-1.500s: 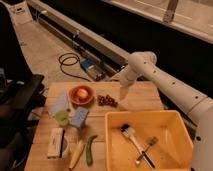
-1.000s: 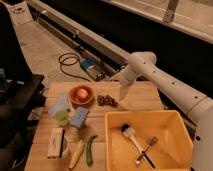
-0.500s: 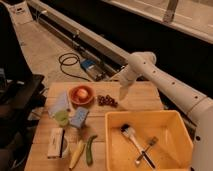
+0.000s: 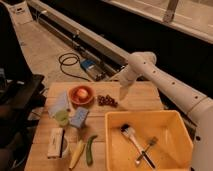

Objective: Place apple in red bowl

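Note:
The apple, pale yellow-orange with a red blush, sits inside the small orange-red bowl at the back left of the wooden table. My gripper hangs from the white arm to the right of the bowl, past the dark grapes, and points down above the table's back edge. It holds nothing that I can see.
A large yellow bin with a brush and a fork fills the front right. A blue sponge, a green cup, a banana, a green vegetable and a white packet lie front left. A cable coils on the floor behind.

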Available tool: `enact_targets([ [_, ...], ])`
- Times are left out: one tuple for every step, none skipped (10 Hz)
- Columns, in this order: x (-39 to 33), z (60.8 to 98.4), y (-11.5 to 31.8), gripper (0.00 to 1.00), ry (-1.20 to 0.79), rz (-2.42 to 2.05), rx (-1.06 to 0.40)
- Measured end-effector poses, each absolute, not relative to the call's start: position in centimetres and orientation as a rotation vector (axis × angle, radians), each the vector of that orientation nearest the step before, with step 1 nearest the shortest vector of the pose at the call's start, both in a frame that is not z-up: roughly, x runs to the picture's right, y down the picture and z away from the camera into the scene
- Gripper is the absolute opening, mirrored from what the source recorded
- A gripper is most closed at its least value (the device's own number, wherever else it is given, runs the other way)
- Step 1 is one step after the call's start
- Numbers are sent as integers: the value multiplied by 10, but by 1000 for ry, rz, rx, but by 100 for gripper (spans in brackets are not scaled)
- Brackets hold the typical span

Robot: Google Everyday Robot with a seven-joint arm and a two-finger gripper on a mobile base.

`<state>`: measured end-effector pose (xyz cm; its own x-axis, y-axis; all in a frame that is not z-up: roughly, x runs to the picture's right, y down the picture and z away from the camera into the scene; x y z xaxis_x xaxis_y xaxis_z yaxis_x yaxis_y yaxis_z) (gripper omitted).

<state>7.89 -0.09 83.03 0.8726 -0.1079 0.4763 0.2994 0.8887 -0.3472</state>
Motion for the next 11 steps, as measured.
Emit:
enact_targets([
  [79, 830, -1, 80, -465, -220, -427],
  [79, 830, -1, 80, -465, -220, -427],
  [79, 830, -1, 80, -465, -220, -427],
  [79, 830, -1, 80, -465, -220, -428],
  [78, 830, -1, 80, -459, -225, -428],
  [75, 831, -4, 80, -458, -239, -426],
  [69, 833, -6, 80, -459, -259, -425],
  [53, 836, -9, 80, -467, -290, -422],
  [37, 840, -11, 80, -477, -314, -421],
  [21, 843, -13, 80, -488, -334, -419],
  [-5, 847, -16, 80, -509, -362, -418],
])
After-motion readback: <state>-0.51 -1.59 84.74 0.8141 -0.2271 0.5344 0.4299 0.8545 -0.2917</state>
